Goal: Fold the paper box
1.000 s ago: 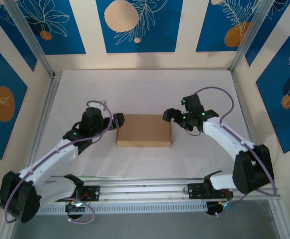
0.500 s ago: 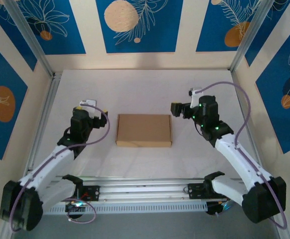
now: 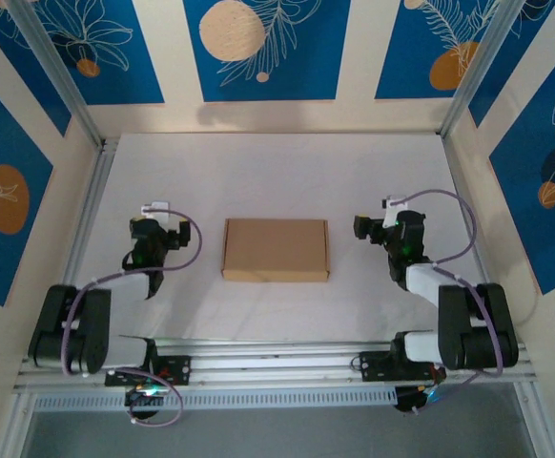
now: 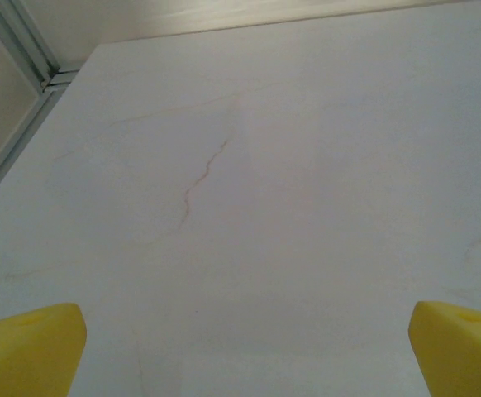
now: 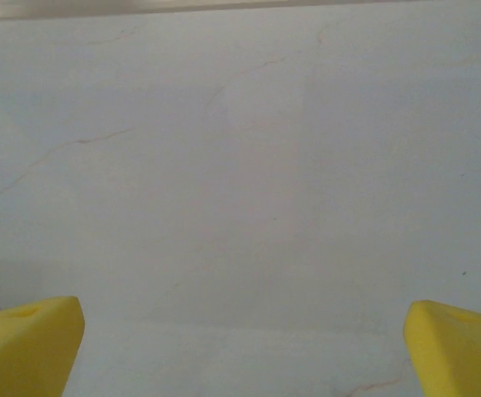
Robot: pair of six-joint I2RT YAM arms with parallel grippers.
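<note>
Brown paper box (image 3: 276,249), well apart, between end effectors (image 3: 159,221) (image 3: 378,225)

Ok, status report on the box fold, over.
Left gripper open, empty. Right gripper open, empty. Paper box closed, lying flat between them, untouched. Nothing in the way.

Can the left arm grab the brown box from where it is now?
Probably yes. The left pincer sits open beside the paper box, with bare table between them and nothing blocking.
</note>
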